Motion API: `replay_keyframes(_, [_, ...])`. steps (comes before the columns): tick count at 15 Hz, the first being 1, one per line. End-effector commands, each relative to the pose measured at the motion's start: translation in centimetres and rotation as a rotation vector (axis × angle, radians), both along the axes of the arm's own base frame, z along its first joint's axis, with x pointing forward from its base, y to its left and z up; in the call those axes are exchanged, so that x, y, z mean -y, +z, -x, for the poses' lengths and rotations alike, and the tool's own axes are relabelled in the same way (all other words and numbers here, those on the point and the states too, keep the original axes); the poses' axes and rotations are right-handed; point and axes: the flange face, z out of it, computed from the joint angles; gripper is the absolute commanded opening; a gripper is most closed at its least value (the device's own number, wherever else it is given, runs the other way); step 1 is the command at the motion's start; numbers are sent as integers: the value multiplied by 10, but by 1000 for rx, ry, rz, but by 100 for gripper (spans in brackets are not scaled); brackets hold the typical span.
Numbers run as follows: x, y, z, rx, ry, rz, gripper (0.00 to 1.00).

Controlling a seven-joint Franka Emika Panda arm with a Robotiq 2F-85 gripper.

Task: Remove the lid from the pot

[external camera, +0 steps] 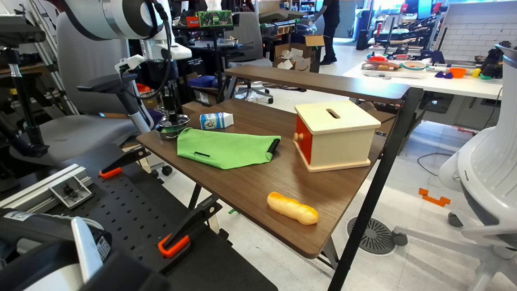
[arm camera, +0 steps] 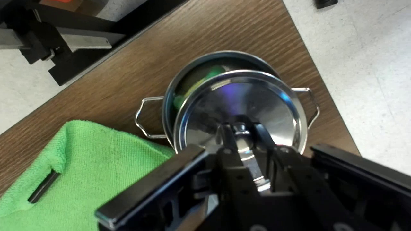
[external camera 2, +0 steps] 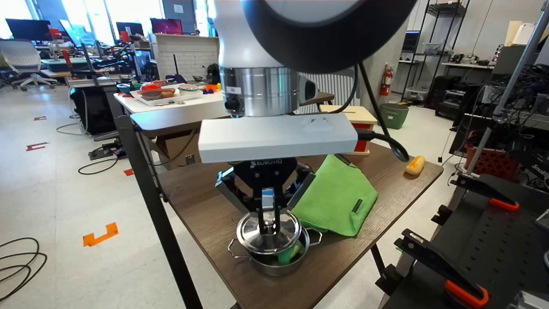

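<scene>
The removal looks well under way but not finished. The end effector is clasped about the knob of the lid, which hangs off-centre above the pot and covers only part of its mouth. Green and yellow contents show past the lid's edge, so it appears unseated; whether any part of it touches the rim cannot be told. The pot stands near the edge of the tabletop, just beside the green cloth. What seems left is carrying the lid fully clear, setting it down and letting go.
</scene>
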Motion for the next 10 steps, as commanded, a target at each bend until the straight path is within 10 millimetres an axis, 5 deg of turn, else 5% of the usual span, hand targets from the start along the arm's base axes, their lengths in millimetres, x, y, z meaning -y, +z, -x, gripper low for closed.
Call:
replay_keyframes(1, [7,18,-16,5,31,-6,5])
replay_keyframes(10, [38,37,-71,29,48,-17,5])
